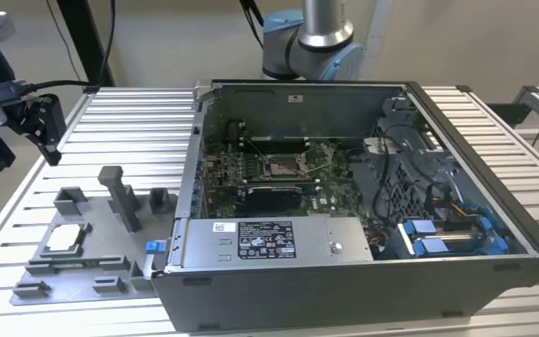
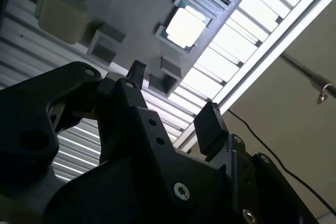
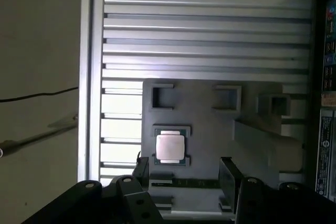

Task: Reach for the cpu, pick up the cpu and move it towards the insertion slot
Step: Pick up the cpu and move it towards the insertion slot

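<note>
The cpu (image 1: 64, 239) is a pale silver square chip lying flat in a framed nest on the grey fixture plate (image 1: 82, 284), at the exterior view's left. Both wrist views show the cpu (image 3: 169, 147) (image 2: 185, 26) from above. My gripper (image 3: 184, 174) (image 2: 173, 98) hangs open over the table with nothing between its black fingers, above the plate and well clear of the chip. In the exterior view the gripper (image 1: 47, 133) is high at the far left. The insertion slot (image 1: 282, 166) is a silvery framed socket on the green board inside the open computer case.
The open case (image 1: 363, 281) fills the middle and right of the ribbed metal table (image 1: 129, 119). Grey posts (image 1: 120, 196) stand on the fixture plate between the cpu and the case wall. A thin green memory stick (image 1: 73, 261) lies beside the chip. The table edge (image 3: 86, 77) runs nearby.
</note>
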Robot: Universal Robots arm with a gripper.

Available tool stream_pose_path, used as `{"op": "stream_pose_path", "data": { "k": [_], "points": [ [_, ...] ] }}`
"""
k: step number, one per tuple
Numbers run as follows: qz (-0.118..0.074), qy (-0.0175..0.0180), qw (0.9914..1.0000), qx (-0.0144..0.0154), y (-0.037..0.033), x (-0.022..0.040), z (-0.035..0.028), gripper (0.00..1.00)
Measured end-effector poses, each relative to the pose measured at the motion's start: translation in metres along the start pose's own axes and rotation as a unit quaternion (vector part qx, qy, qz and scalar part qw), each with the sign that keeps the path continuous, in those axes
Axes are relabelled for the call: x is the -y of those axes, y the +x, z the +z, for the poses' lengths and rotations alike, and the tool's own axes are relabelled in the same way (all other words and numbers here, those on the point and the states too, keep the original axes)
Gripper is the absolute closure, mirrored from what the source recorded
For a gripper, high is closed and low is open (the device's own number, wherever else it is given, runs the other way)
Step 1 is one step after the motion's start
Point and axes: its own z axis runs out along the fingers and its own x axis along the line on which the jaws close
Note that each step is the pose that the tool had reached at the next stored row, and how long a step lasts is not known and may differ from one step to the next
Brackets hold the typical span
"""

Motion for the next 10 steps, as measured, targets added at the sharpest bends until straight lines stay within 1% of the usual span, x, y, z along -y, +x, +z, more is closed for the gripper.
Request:
{"op": "stream_pose_path", "data": {
  "k": [10],
  "points": [
    [0.000, 0.0000, 1.00000, -0.0002, 0.0001, 0.0004, 0.0088, 0.00]
  ]
}}
